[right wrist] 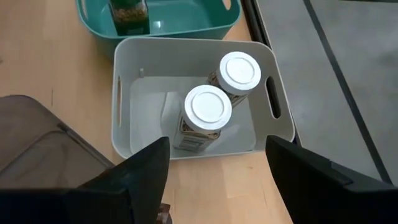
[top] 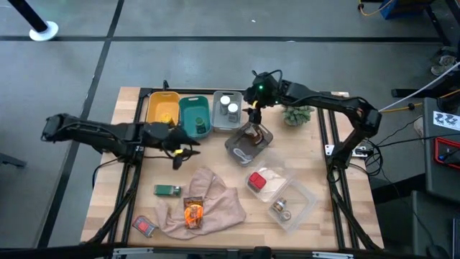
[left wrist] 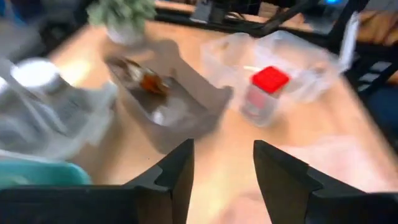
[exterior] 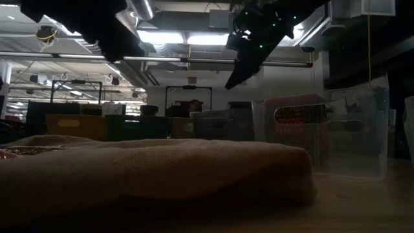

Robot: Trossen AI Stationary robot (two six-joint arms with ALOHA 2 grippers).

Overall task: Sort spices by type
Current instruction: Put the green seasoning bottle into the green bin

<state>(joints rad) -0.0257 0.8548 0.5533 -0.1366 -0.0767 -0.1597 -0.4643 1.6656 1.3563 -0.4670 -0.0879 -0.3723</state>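
Right gripper (right wrist: 214, 180), fingers wide and empty, above the grey bin (right wrist: 272, 127) holding two jars (right wrist: 208, 112); descending could topple them. Left gripper (left wrist: 222, 168) only partly open.

Wood table (top: 316, 223), matt beige cloth (top: 215, 198), smooth plastic grey bin (right wrist: 124, 118) w/ white-capped jars (right wrist: 208, 112).

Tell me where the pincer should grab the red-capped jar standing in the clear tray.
Probably across the red-capped jar's clear body just below the cap, coming straight down from above: it seems to stand upright in the open-topped clear tray, whose walls block a sideways approach.
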